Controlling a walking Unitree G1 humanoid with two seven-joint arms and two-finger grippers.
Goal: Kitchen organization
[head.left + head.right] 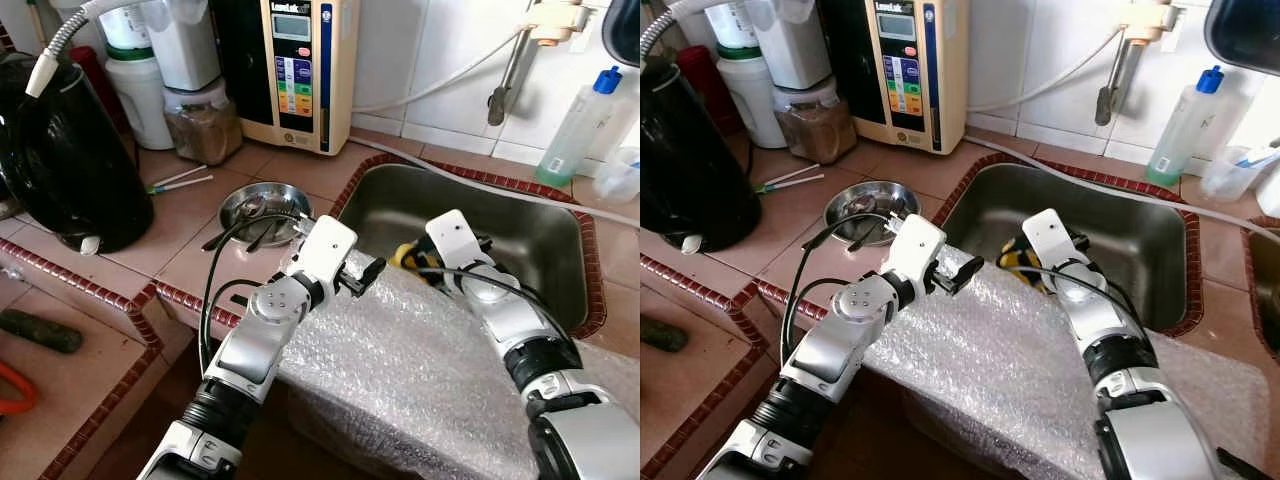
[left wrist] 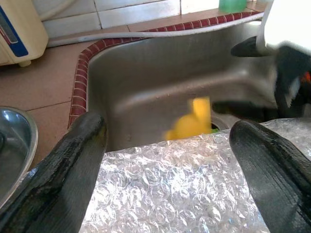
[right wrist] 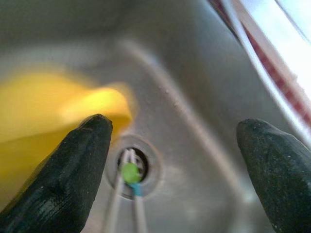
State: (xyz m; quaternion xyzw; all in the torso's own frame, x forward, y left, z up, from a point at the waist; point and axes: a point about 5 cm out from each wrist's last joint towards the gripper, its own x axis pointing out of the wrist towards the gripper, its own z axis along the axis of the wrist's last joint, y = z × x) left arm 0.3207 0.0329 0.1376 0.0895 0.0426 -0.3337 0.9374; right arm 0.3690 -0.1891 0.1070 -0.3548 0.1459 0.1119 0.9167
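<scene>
the right claw (image 3: 172, 160) hangs spread over the soft yellow thing (image 3: 53, 109) in the sink (image 1: 540, 250); looks light, floppy, best pinched mid-fold.

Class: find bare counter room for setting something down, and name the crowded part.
Bare tile lies between the metal bowl, the water machine and the sink rim. Crowded: the back left corner, around the black kettle and jars.

Bright daylight; blurred, soft wrist views.
</scene>
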